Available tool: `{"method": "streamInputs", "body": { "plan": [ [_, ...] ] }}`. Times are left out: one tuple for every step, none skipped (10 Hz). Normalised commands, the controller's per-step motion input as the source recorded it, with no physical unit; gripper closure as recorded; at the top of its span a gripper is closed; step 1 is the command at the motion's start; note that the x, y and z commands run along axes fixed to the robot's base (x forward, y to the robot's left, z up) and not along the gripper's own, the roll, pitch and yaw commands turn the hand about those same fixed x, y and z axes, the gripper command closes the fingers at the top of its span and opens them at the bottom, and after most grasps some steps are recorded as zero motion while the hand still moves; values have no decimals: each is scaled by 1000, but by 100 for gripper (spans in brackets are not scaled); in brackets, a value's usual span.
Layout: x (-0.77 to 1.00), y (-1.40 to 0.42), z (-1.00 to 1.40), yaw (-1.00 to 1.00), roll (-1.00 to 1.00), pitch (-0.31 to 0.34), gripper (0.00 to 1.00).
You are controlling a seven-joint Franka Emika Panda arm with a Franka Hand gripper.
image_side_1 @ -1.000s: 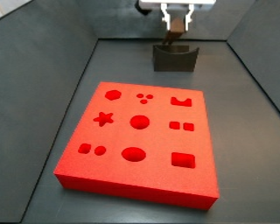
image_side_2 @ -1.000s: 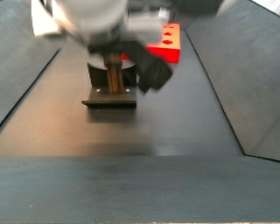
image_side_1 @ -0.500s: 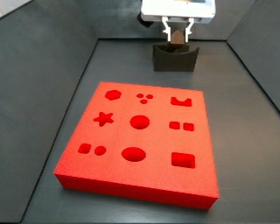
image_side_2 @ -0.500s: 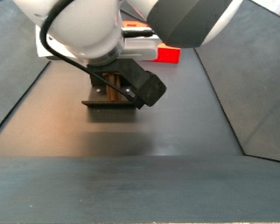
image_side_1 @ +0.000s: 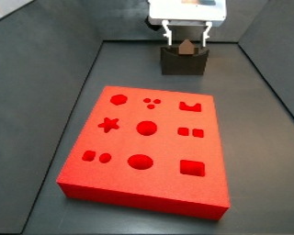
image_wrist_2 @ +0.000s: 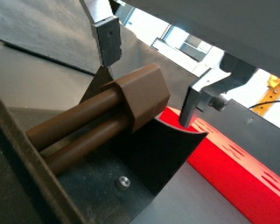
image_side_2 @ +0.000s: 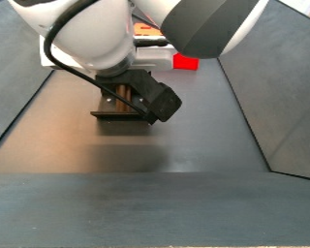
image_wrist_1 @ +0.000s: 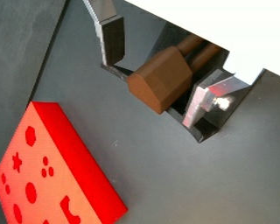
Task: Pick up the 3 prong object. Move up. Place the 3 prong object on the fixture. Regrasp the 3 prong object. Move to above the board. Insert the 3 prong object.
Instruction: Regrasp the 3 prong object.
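The 3 prong object (image_wrist_1: pixel 157 80) is a brown wooden piece with round prongs (image_wrist_2: pixel 78 122). It rests in the curved notch of the dark fixture (image_wrist_2: pixel 166 153). My gripper (image_wrist_1: pixel 154 87) stands open around it, and both wrist views show a gap between each silver finger (image_wrist_2: pixel 106 39) and the wood. In a side view the gripper (image_side_1: pixel 186 42) hangs right over the fixture (image_side_1: pixel 183 62) at the far end of the floor, with the brown piece (image_side_1: pixel 184 50) between the spread fingers. The red board (image_side_1: pixel 147 147) lies nearer, apart from the fixture.
Dark sloping walls (image_side_1: pixel 266 83) enclose the grey floor on both sides. In a side view the bulky white and black arm (image_side_2: pixel 112 39) hides most of the fixture (image_side_2: pixel 119 115) and the board (image_side_2: pixel 185 63) behind it.
The gripper came down with the brown piece onto the fixture. Its fingers have since spread apart and let go of the piece.
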Motion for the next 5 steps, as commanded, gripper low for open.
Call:
{"method": "streamInputs", "body": {
  "plan": [
    [0, 0, 1000, -4, -42, 7, 0],
    [0, 3, 1000, -2, -40, 7, 0],
    [-14, 9, 1000, 5, -22, 8, 0],
    [-25, 9, 1000, 7, -4, 11, 0],
    [-35, 10, 1000, 9, 11, 14, 0]
  ]
}}
